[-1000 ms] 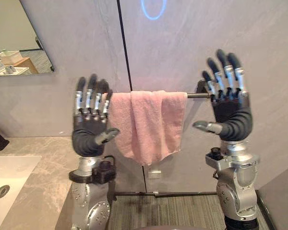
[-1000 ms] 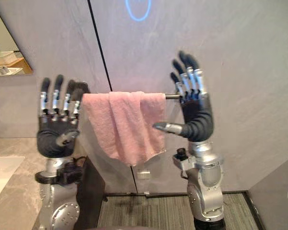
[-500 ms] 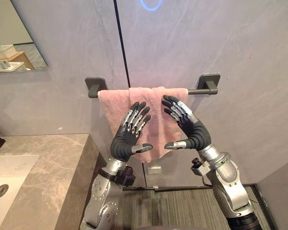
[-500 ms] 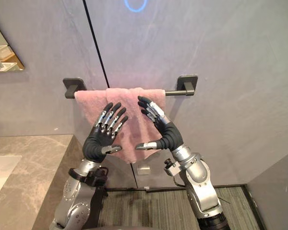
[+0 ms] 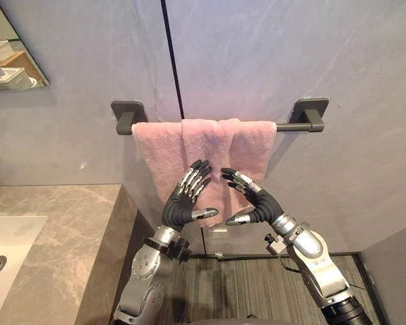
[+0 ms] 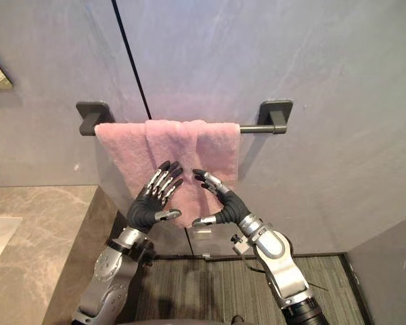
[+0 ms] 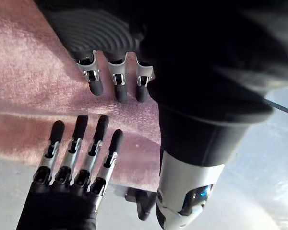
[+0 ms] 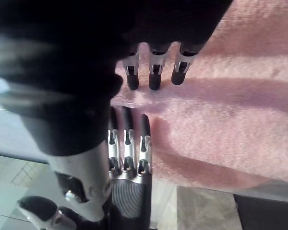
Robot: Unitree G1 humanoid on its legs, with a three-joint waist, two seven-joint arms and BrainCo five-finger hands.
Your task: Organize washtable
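On the dark metal wall rail [image 5: 291, 126], a pink terry towel [image 5: 203, 152] hangs draped from the rail's left bracket to just short of its right one. Before the towel's lower half hover the left hand [image 5: 179, 206] and right hand [image 5: 257, 203], side by side, fingers straight and slightly spread, holding nothing. Whether the fingertips touch the cloth cannot be told.
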